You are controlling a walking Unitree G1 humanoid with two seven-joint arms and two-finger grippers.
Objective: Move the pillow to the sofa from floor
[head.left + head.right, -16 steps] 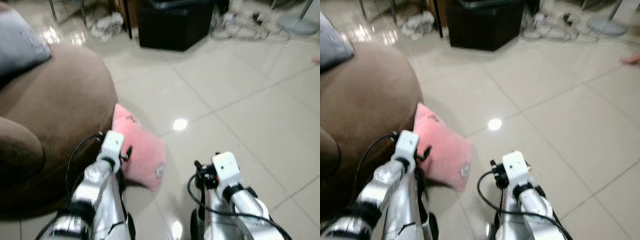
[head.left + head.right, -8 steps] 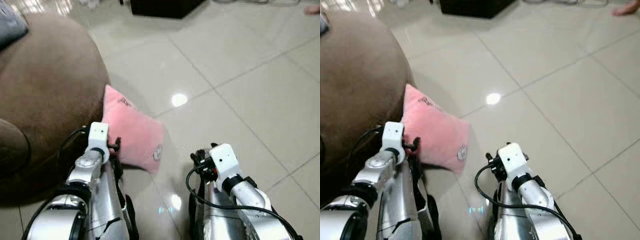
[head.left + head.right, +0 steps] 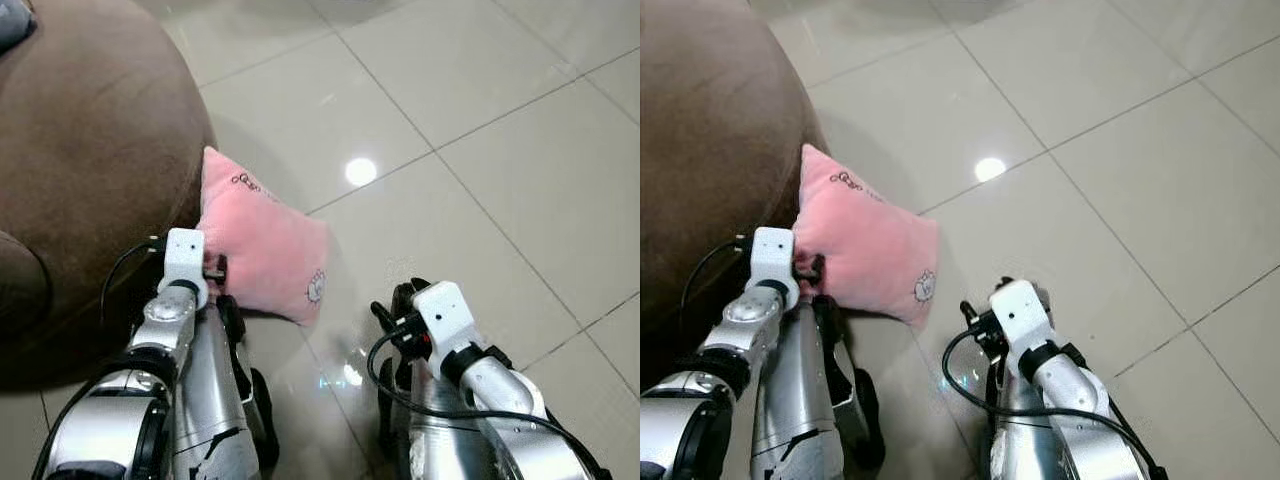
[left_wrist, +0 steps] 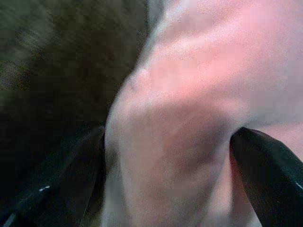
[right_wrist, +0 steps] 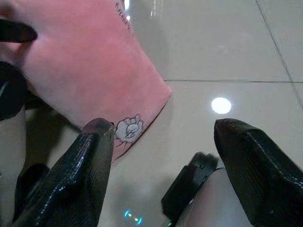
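Pink pillow (image 4: 189, 104) fills the wide-spread left claw (image 4: 165, 189), ungripped; right claw (image 5: 170, 156) gapes empty.

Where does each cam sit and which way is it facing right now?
Left eye view: on the head, looking down at the tile floor, brown sofa and pink pillow; both silver arms show.
Right eye view: same head, same scene, slightly offset.
Left wrist view: on the left wrist, looking along the left gripper, fingers either side of a pillow edge, dark sofa behind.
Right wrist view: on the right wrist, looking along the open right gripper at pillow and floor.
Shared: all four views show the pillow.
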